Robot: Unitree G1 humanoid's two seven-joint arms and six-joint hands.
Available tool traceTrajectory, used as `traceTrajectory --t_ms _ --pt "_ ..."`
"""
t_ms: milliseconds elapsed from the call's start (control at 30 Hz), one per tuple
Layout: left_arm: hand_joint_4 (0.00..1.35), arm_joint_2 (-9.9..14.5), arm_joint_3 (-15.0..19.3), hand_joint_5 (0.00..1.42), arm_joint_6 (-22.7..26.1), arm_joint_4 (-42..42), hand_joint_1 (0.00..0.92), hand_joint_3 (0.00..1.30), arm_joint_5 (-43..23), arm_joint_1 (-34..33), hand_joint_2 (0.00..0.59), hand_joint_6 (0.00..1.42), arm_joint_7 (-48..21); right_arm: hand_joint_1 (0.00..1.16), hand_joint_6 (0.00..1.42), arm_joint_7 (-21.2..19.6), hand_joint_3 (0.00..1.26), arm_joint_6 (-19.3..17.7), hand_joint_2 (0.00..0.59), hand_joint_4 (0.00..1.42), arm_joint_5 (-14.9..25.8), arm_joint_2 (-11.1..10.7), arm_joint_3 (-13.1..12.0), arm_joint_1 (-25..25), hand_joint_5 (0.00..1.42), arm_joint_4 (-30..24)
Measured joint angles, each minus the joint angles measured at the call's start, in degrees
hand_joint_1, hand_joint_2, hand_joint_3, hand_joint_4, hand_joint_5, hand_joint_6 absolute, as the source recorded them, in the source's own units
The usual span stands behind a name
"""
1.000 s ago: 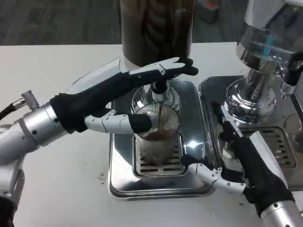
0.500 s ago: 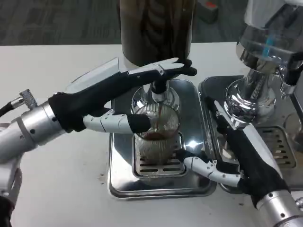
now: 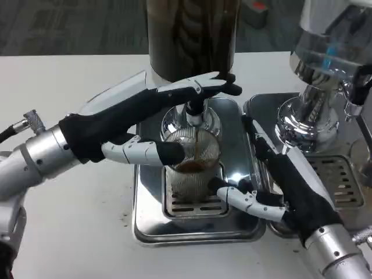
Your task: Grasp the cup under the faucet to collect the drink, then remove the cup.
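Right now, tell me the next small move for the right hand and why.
Probably move the open right hand a little further left, toward the cup. Its fingers reach the cup's right side but don't yet wrap it, drink is pouring from the faucet, and the left hand is on the faucet.

Cup: clear ribbed glass, upright on slotted grate of steel drip tray, directly under faucet. Brown drink pooled in lower part, thin dark stream falling into it from spout. Faucet: short chrome spout with dark tip, below large dark dispenser jar, at tray's rear.
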Motion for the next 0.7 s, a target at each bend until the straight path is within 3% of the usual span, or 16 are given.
traceTrajectory --t_ms 700 --pt "0.08 0.06 0.0 0.09 0.0 0.0 0.0 0.18 -0.09 0.0 0.091 0.15 0.01 0.68 0.03 0.77 0.0 0.0 0.213 0.0 0.8 0.46 0.32 -2.7 0.0 3.4"
